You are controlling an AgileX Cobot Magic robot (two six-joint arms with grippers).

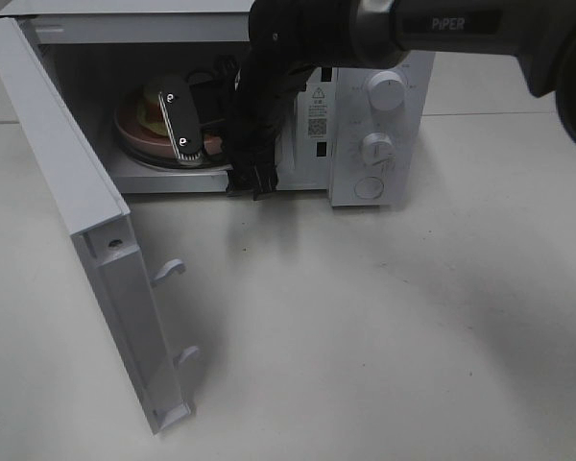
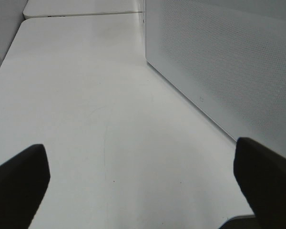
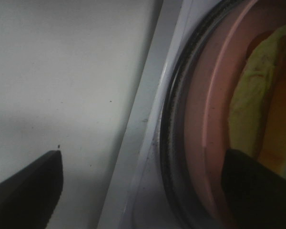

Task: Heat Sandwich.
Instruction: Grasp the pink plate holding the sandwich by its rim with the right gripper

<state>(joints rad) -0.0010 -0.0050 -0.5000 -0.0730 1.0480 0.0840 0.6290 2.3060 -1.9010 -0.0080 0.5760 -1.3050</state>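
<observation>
From the high exterior camera, one white box-shaped microwave oven (image 1: 365, 125) is standing with its single hinged white door (image 1: 86, 230) swung wide open. Inside, the sandwich (image 1: 154, 113) of pale bread and green lettuce is lying on one round pink plate (image 1: 139, 139). The right gripper (image 1: 206, 120) is reaching into the cavity beside it, fingers spread and holding nothing. Two round white knobs (image 1: 385, 91) and one round button are showing on the panel.

The left wrist camera is showing the left gripper (image 2: 143, 179) spread wide, gripping nothing, above bare white tabletop (image 2: 86, 95) near the oven's perforated side wall.

The right wrist camera is looking at the plate rim, the dark turntable ring (image 3: 169, 143) and the sill.

Judging by this, the arm should be closing its gripper at the plate rim, inside the cavity.
</observation>
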